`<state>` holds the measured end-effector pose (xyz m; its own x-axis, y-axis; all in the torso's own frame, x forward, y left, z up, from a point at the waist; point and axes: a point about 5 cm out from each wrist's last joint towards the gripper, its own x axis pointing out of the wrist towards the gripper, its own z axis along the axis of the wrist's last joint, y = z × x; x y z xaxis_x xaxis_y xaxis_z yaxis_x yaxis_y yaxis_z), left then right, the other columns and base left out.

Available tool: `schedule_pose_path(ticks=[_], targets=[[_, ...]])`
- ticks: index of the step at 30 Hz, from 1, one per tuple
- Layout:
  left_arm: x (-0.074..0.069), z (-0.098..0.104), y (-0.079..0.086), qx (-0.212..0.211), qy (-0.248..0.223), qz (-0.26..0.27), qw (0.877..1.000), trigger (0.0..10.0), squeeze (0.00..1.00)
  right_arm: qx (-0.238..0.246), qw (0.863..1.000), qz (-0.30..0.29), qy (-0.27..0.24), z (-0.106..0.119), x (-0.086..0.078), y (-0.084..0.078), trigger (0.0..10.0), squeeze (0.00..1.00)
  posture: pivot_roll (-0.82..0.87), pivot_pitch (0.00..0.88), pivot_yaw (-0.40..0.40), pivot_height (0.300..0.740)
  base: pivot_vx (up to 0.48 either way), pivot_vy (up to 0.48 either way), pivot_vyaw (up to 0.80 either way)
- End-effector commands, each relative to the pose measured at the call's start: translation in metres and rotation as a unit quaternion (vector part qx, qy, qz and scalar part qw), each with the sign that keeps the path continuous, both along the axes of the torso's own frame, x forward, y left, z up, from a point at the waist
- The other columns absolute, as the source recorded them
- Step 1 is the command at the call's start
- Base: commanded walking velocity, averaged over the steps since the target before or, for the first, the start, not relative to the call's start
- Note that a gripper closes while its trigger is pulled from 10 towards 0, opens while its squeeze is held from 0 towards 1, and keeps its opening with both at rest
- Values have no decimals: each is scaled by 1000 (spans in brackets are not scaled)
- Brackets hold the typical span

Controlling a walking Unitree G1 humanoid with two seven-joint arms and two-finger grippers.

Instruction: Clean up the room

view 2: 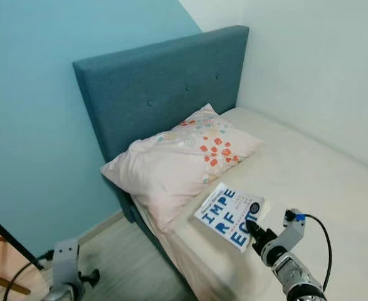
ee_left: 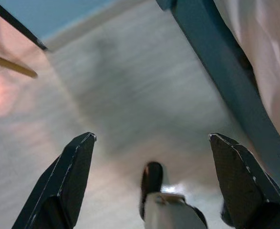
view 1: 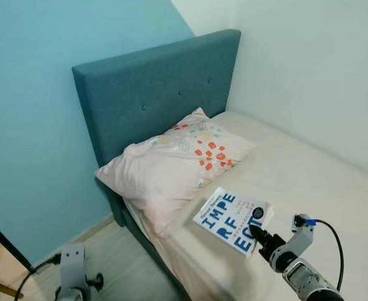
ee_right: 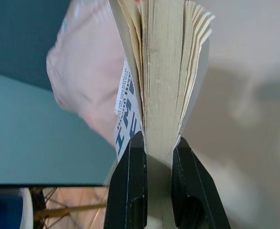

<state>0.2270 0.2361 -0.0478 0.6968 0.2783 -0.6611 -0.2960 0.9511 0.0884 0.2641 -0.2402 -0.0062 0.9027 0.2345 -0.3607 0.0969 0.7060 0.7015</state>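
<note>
A white paperback book [view 1: 232, 219] with big blue letters on its cover hangs just above the cream mattress [view 1: 309, 182], near the bed's edge. My right gripper [view 1: 257, 234] is shut on the book's near edge; in the right wrist view its two black fingers [ee_right: 130, 186] clamp the page block [ee_right: 161, 95]. My left gripper [ee_left: 151, 143] hangs low beside the bed with its fingers [ee_left: 75, 164] spread wide over the pale floor, holding nothing.
A pink pillow with orange and teal spots [view 1: 177, 160] lies against the teal headboard [view 1: 152, 94]. The teal bed frame [ee_left: 221, 71] runs beside my left arm. A white wall borders the bed's far side; a dark stand leg [view 1: 5, 241] crosses the floor at left.
</note>
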Motion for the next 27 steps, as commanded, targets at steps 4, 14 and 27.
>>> schedule_pose_path(ticks=[4,14,27], targets=[[2,3,4,11,-10,5,1000,10000,0,16,1000,-10,-15,3,1,-2,10000,0,-83,72,-40,655,0,0,0],[4,7,10,22,-22,11,999,10000,0,24,999,-31,-29,8,4,-10,10000,0,-74,83,-30,625,0,0,0],[-1,5,13,32,-21,2,999,10000,0,23,999,-34,-27,9,7,-6,10000,0,-36,116,-19,580,0,0,0]])
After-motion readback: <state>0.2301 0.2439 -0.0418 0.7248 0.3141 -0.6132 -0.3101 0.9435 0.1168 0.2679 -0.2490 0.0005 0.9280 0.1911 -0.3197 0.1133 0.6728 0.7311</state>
